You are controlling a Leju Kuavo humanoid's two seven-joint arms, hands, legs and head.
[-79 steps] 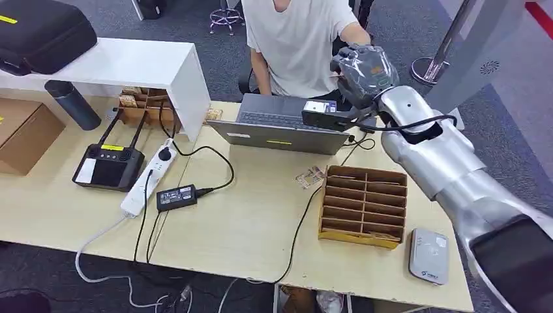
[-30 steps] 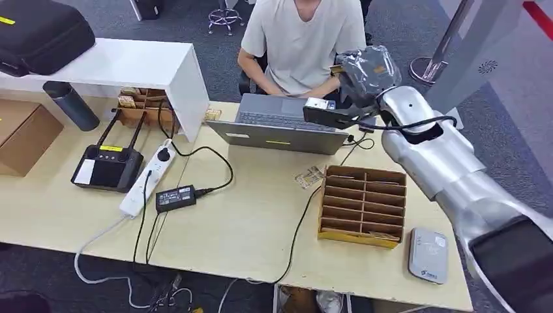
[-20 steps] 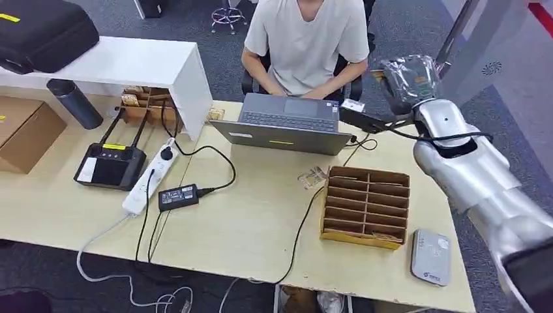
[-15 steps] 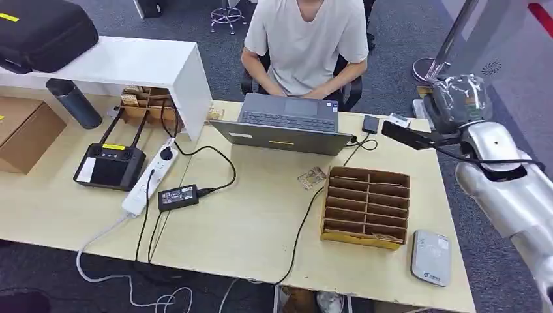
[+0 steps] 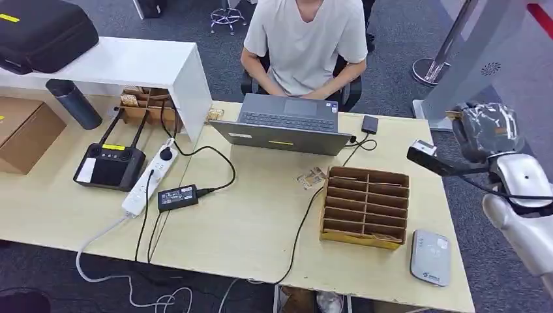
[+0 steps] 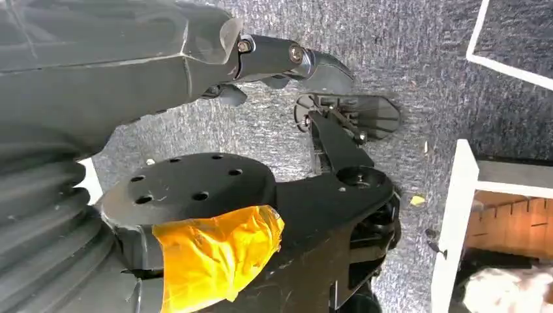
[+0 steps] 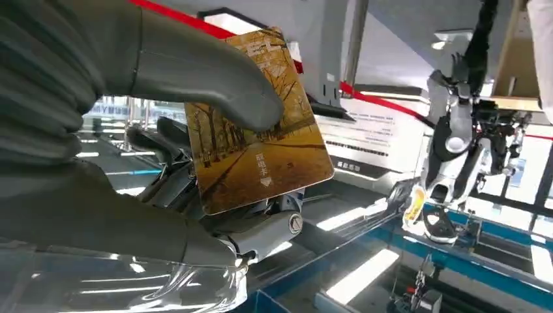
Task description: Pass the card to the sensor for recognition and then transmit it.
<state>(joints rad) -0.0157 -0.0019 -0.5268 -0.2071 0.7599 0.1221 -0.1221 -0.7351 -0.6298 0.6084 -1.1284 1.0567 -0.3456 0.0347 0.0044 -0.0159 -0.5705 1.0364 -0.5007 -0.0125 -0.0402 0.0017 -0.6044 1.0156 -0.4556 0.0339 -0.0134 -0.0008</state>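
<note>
Fingers (image 7: 163, 140) and thumb of the right hand (image 5: 486, 129) pinch a card (image 7: 257, 153), golden-brown with a tree-lined path printed on it, raised beyond the table's (image 5: 261, 215) right edge.

Left hand (image 6: 163, 49): grasp unclear.

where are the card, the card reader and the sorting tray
card (image 7: 257, 150): right wrist view, middle of its printed face, pinched by the right hand (image 7: 150, 124)
card reader (image 5: 430, 257): head view, centre of its grey top
sorting tray (image 5: 365, 206): head view, a middle divider

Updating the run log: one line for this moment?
right hand: holds card | off table's right edge | sensor: untouched | left hand: empty
</note>
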